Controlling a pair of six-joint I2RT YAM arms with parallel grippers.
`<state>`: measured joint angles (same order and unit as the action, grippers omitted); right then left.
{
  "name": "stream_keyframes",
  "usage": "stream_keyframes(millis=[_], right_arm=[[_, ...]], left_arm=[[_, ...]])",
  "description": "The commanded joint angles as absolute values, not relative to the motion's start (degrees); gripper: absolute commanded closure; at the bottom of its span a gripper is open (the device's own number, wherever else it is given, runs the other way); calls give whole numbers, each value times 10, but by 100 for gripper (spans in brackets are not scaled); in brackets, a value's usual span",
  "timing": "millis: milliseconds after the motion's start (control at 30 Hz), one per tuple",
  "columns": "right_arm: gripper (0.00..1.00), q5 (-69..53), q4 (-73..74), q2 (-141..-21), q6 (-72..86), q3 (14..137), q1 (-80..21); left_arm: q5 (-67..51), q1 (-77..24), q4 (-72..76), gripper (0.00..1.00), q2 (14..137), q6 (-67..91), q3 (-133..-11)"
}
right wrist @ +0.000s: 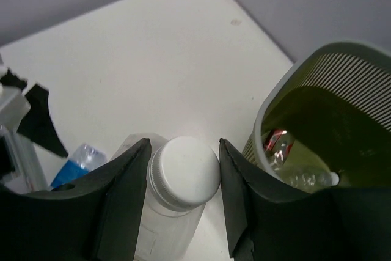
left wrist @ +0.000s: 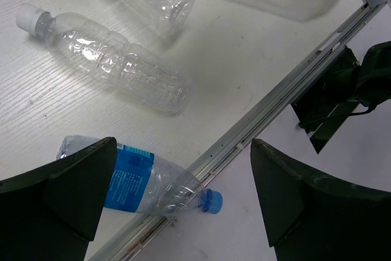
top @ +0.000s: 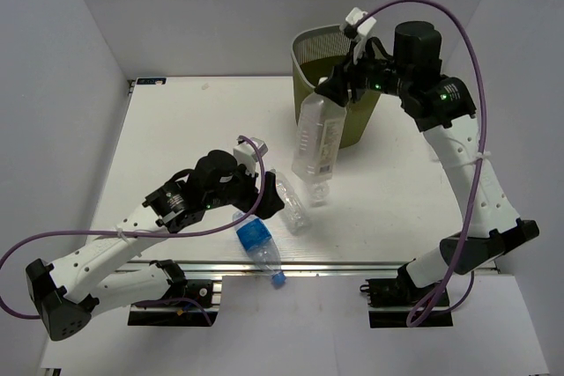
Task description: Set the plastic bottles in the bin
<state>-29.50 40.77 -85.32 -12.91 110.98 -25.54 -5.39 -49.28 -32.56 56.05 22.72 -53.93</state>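
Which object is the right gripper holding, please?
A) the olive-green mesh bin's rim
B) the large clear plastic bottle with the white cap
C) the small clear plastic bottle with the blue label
B: the right gripper clamps the large clear plastic bottle at its white cap, beside the bin.

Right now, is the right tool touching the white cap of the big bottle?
Touching. In the right wrist view, both fingers of the right tool press against the white cap of the large bottle, with no gap on either side.
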Motion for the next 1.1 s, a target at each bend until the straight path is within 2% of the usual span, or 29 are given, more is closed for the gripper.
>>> stream_keyframes(millis=[0,167,567,733,767,967,1000,1067], right_arm=[[100,-264,277,-843,-53,1115,-250],[100,-200,137,-836,-4,1096,-238],[100,-87,28,-913,19,1181,-196],[100,-4,-15,-947,-25,1179,-175],[100,47,-23,-957,-32,1178,-171],[100,73,-35,-988,-60,1165,-149],[92,65,-33,-994,-64,1169,-148],[40,55,33,-1017,-87,1211,-148]], left_arm=[[-57,-496,-323,0,546,222,-549],[-38,-496,-342,0,541,235,-549],[29,-496,-411,0,525,318,-549],[99,-496,-464,0,553,393,-571],[112,-496,-480,0,559,406,-578],[156,-496,-547,0,633,455,-629],[156,-501,-553,0,645,467,-629],[149,-507,-558,0,681,490,-629]])
